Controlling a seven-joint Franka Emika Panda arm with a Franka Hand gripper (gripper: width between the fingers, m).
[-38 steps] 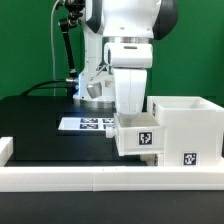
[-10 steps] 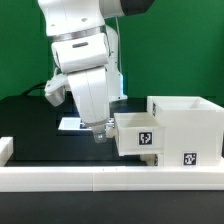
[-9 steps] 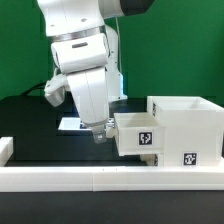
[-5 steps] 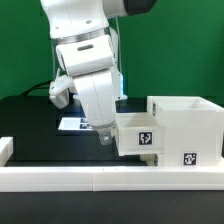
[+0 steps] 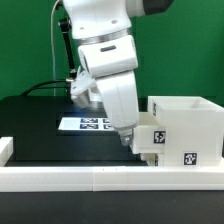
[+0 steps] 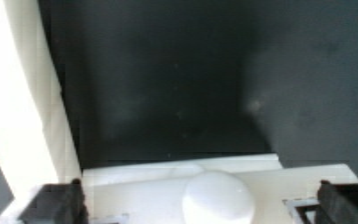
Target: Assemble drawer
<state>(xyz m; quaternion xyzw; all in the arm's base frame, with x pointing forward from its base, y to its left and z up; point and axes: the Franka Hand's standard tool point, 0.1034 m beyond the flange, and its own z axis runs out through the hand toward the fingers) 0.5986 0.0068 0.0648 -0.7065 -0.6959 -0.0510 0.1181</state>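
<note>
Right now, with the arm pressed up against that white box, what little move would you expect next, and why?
Probably a further push toward the exterior view's right. The gripper sits against the tray, which still pokes well out of the housing, so it is not yet seated.

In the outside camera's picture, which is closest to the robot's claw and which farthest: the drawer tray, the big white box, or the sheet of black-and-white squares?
From the gripper, in the exterior view:
1. The tray, right beside it, at the housing's open side.
2. The housing, just beyond, toward the exterior view's right.
3. The marker board, flat on the table, toward the exterior view's left.
</note>
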